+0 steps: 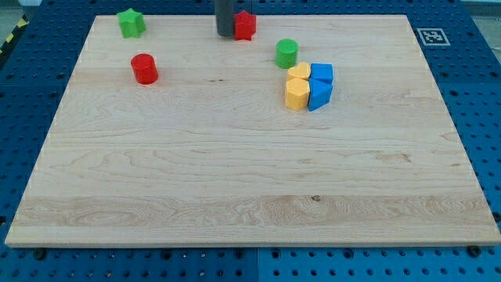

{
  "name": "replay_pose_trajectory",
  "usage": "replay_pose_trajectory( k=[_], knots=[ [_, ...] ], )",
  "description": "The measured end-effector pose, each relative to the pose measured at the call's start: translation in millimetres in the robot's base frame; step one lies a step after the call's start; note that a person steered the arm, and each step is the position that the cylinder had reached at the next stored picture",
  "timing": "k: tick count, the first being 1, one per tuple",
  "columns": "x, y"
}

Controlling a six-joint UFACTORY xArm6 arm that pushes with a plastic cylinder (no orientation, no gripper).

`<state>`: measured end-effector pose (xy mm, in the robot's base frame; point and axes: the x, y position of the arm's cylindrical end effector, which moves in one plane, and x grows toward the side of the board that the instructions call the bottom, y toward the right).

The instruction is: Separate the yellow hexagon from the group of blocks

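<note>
While the rod is standing at the view's top, my tip (225, 35) is resting just beside the red star (246, 25), on its left, well apart from the cluster I am after. There is no hand to open or close here; the rod is bare and is gripping nothing.

The yellow hexagon (296, 94) is sitting at the view's centre-right on the board (235, 196), at the lower left of a tight group. It is touching the yellow heart (298, 74) above it and a blue block (319, 94) on its right, with another blue block (322, 74) behind that. A green cylinder (287, 53) is lying near the group's upper left. A red cylinder (144, 69) and a green star (131, 23) are sitting far off at the left.

I am judging the hexagon to be light, rigid and ready to slide on smooth wood, likely to spin if struck off-centre. Nothing is blocking its left and bottom faces, so it can be pushed out towards those. I am expecting the best contact to be at the seam on its upper right, driving it down and left, though the neighbours are crowding that spot.
</note>
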<state>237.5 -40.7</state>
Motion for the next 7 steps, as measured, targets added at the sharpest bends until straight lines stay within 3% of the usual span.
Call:
replay_pose_trajectory(
  k=[1,2,3,7],
  knots=[
    [3.5,-7.7],
    [42.5,-18.2],
    [55.1,3.4],
    [74.7,23.8]
  ],
)
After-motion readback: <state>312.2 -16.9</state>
